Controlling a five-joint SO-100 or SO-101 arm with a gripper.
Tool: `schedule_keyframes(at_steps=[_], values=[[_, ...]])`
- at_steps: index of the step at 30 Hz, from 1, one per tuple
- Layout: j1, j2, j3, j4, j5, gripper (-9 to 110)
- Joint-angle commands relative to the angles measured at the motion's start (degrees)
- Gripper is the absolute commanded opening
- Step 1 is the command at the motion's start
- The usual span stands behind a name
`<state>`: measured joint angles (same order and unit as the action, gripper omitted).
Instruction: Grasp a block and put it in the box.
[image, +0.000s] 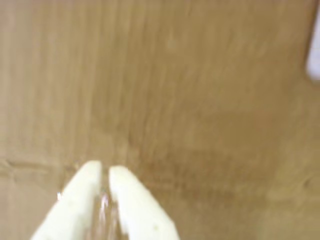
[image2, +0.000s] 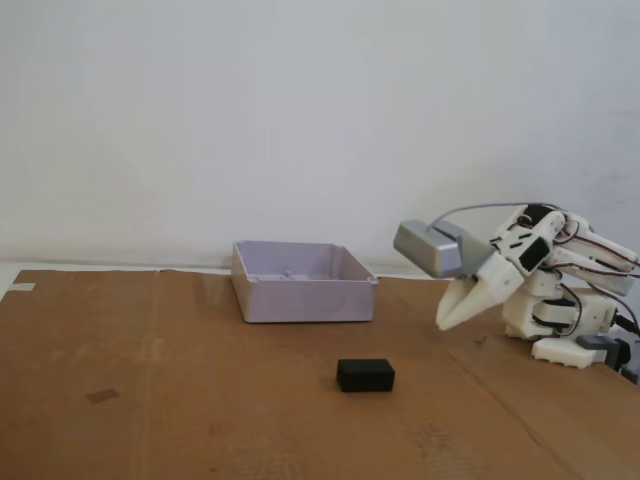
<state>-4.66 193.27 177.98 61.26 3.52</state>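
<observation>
One block (image2: 365, 375), one box (image2: 303, 281), both on cardboard (image2: 150, 400).

Bare cardboard (image2: 200, 400) all around the block (image2: 365, 375), nothing touching it. Box (image2: 303, 282) sits behind, apart, top open. Gripper (image2: 445, 320) hangs clear.

Black block (image2: 365, 375) lies flat (apart) before lavender box (image2: 303, 282).

Wrist view blurred — box (image: 315, 50) a cropped sliver at right edge.
</observation>
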Motion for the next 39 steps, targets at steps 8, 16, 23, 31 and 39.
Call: schedule_keyframes(at_steps=[8, 16, 23, 31, 39], values=[[0.1, -7.8, -1.8, -15.1, -0.3, 0], [0.0, -18.5, -9.0, -21.7, -0.1, 0], [0.0, -27.1, -14.9, -26.6, 0.2, 0], [-2.3, -39.1, -22.8, -29.3, 0.2, 0], [-5.4, -52.3, -23.5, -44.5, 0.3, 0]])
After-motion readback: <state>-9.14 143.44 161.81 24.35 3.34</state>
